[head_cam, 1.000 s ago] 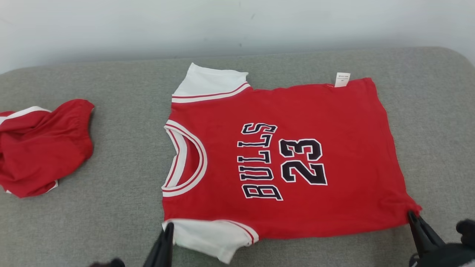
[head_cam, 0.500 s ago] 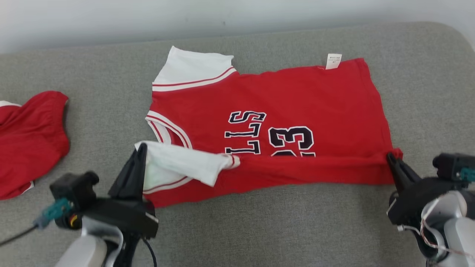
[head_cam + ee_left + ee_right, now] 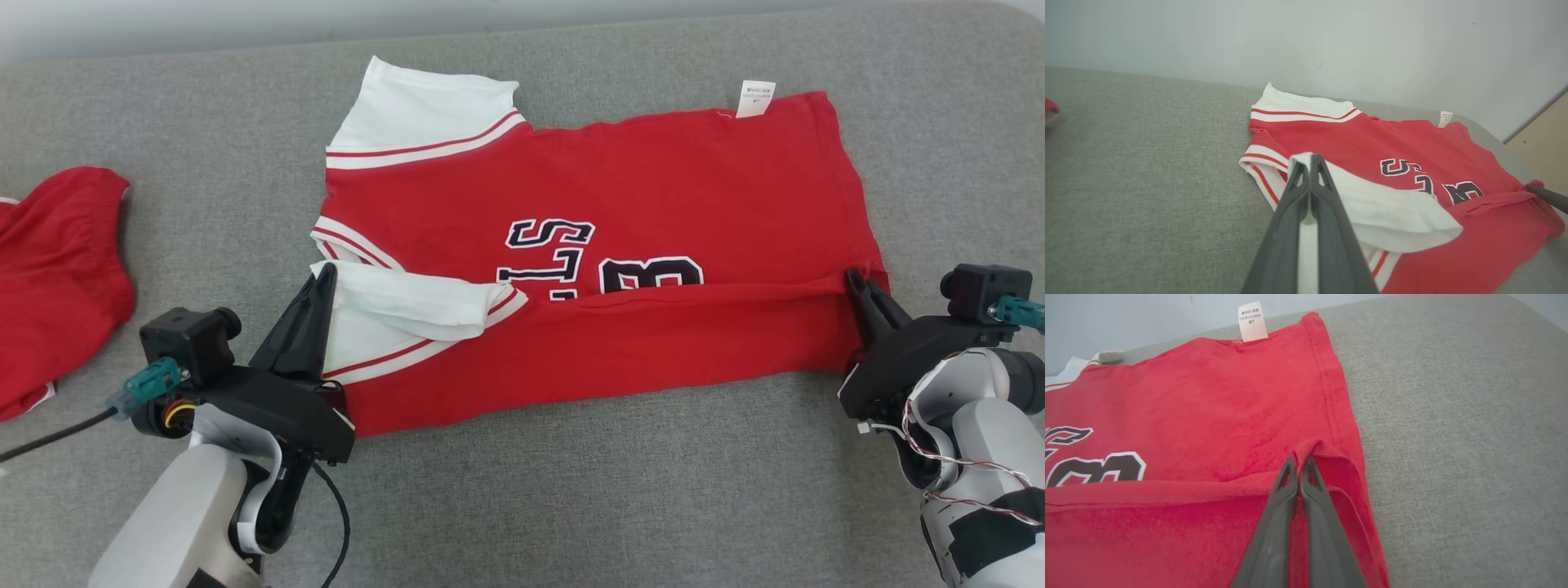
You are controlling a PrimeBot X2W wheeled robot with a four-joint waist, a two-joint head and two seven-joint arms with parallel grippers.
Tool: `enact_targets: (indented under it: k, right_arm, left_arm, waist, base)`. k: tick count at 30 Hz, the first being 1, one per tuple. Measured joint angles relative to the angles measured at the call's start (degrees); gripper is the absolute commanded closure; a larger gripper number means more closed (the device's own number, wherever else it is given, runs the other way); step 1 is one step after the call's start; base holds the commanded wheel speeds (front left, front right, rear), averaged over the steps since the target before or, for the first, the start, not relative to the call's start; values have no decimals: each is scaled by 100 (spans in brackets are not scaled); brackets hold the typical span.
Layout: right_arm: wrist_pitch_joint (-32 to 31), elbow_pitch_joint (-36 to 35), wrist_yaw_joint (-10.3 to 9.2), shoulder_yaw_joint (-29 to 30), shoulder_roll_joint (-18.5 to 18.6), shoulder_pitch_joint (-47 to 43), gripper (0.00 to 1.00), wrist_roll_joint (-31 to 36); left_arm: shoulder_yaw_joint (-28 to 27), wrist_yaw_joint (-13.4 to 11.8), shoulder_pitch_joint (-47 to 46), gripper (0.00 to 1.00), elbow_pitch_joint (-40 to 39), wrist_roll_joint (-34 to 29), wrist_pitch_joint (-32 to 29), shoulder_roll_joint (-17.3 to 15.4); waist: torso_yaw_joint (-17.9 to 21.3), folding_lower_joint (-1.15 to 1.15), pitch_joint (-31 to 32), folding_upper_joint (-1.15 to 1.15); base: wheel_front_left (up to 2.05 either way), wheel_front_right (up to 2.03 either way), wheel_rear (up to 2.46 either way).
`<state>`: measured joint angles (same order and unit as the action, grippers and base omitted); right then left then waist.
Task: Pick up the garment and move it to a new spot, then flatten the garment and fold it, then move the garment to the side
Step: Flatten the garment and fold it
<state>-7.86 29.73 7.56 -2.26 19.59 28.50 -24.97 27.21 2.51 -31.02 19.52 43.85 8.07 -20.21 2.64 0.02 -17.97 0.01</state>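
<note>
left gripper (image 3: 325,273) clamps the jersey's (image 3: 620,188) white sleeve (image 3: 408,306), right gripper (image 3: 853,278) its hem corner (image 3: 1327,451). pinching both ends likely keeps the fold straight toward the bench's (image 3: 571,490) far edge.

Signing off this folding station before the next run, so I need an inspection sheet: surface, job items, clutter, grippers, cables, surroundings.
Surface: grey fabric pad, bare around the garments.
Job's things: red Bulls jersey lying sideways, its near edge folded over part of the lettering; white care label sticking out at the far edge.
Clutter: bunched red garment at the left, apart from the jersey.
Grippers: left gripper shut on the jersey's white sleeve; right gripper shut on its hem corner.
Cables: black cable by the left arm; thin wires on the right wrist.
Surroundings: pale wall; tan panel at one side.
</note>
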Motion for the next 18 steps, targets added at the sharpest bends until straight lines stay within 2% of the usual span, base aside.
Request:
enact_targets:
  k: [1,2,3,10,18]
  right_arm:
    - [125,64,0,-8,0,23,52,-4]
    - [232,124,0,-22,7,44,0,-8]
    - [339,166,-1,-37,18,54,0,-22]
    - [883,169,0,-25,233,-341,0,-138]
    - [802,-75,-1,171,324,-977,0,-159]
  left_arm:
    - [-8,-3,-14,100,77,-2,90,41]
    - [4,-8,-36,48,152,-51,165,62]
    - [25,-9,-54,0,196,-126,245,80]
    - [-75,-116,318,0,170,-148,560,213]
    - [-153,-487,1313,0,-427,-118,620,181]
  waist:
    - [-8,0,8,0]
    - [-14,0,26,0]
    - [-20,-1,49,0]
    - [-59,-2,326,-1]
    - [-45,-3,497,-1]
  base:
    - [0,0,0]
    - [0,0,0]
    - [0,0,0]
    - [0,0,0]
    - [0,0,0]
